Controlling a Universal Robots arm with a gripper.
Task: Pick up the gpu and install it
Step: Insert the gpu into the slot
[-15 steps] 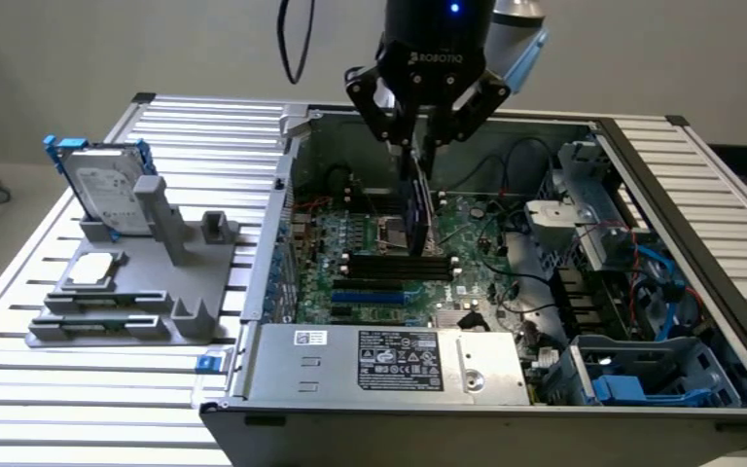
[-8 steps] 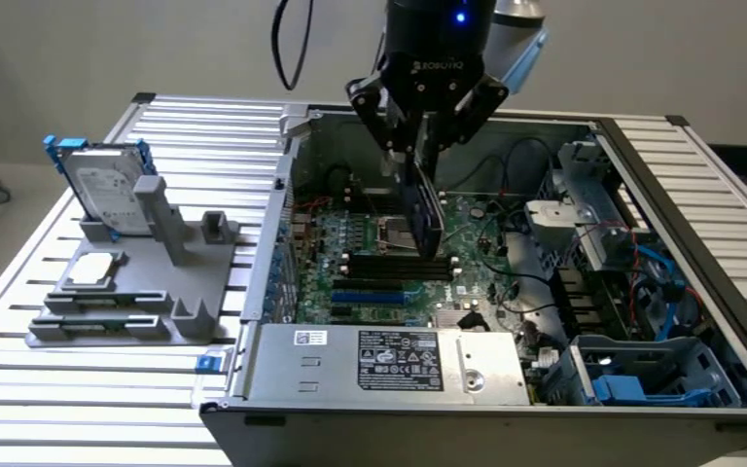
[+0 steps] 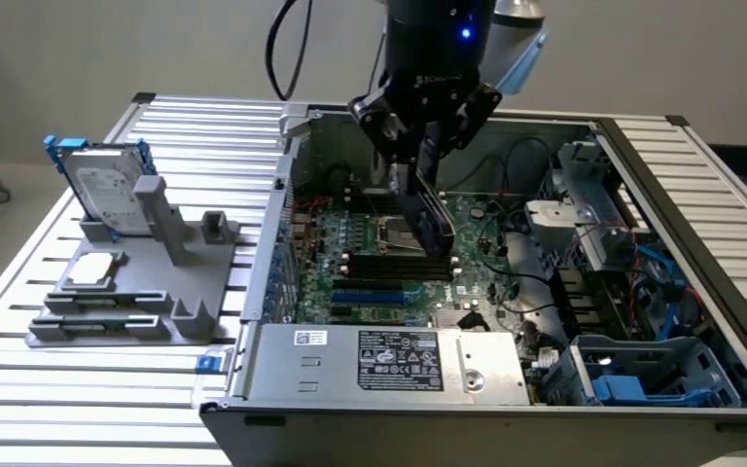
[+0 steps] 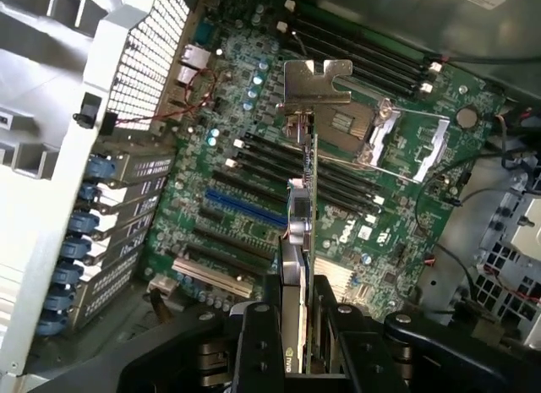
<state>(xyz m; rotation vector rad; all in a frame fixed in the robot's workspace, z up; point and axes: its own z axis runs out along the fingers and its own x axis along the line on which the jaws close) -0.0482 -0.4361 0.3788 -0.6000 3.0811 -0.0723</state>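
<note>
gpu (image 3: 426,216): on edge inside the open case (image 3: 265,263), over the motherboard (image 3: 347,255), silver bracket (image 4: 317,80) leading.
gripper (image 3: 422,156): partly closed, clamping the card's two flat faces.
handling: likely light and stiff but fragile; best held by its faces, clear of the edge contacts.
surroundings: in the exterior view, hard drive (image 3: 104,195) on the table (image 3: 192,126), nine o'clock from the case.

We see tool (image 3: 423,146) clamping gpu (image 3: 428,219) upright over motherboard (image 3: 347,258) inside open case (image 3: 260,282). At exterior view's left we note drive (image 3: 104,190) and chip (image 3: 94,270) on gray holder (image 3: 166,297), on slatted tabletop (image 3: 75,399).
</note>
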